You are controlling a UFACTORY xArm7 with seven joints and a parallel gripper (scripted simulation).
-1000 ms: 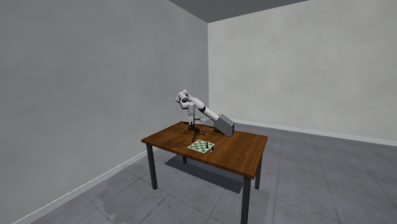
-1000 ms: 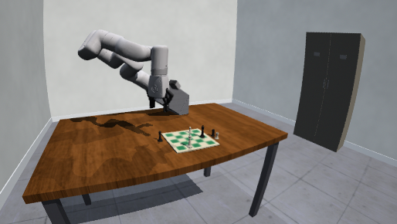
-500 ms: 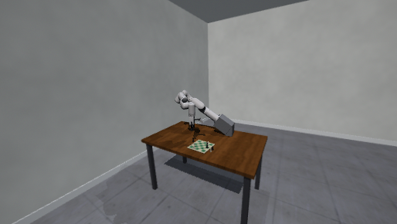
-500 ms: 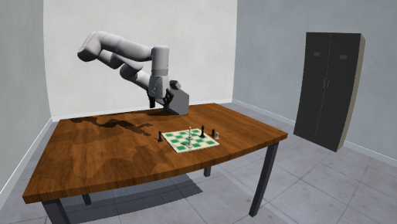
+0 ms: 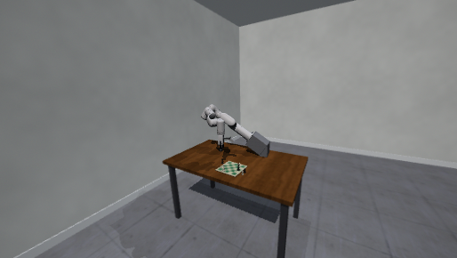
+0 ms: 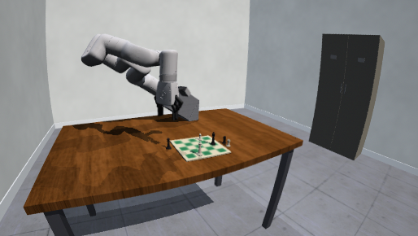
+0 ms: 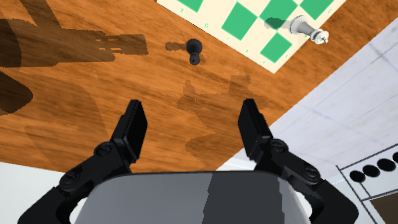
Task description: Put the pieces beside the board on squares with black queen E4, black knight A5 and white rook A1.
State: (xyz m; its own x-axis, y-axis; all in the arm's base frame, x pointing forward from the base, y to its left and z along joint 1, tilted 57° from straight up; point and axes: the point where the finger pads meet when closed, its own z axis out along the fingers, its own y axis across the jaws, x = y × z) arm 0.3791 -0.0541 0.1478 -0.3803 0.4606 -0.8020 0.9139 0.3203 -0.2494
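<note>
The green and cream chessboard (image 6: 202, 147) lies on the wooden table, and it also shows in the top view (image 5: 231, 168). A small black piece (image 6: 168, 143) stands on the table just left of the board, and in the wrist view (image 7: 194, 51) it is ahead of the fingers. A taller black piece (image 6: 213, 139) stands at the board's right edge. A short black piece (image 6: 224, 140) and a small white piece (image 6: 228, 142) stand beside the board on the right. Two white pieces (image 6: 199, 144) stand on the board. My gripper (image 7: 192, 111) (image 6: 167, 111) is open and empty, above the table behind the board.
The arm's grey base box (image 6: 188, 108) sits at the back of the table. The table's edge runs close to the board's right side in the wrist view. A dark cabinet (image 6: 346, 93) stands on the floor at the right.
</note>
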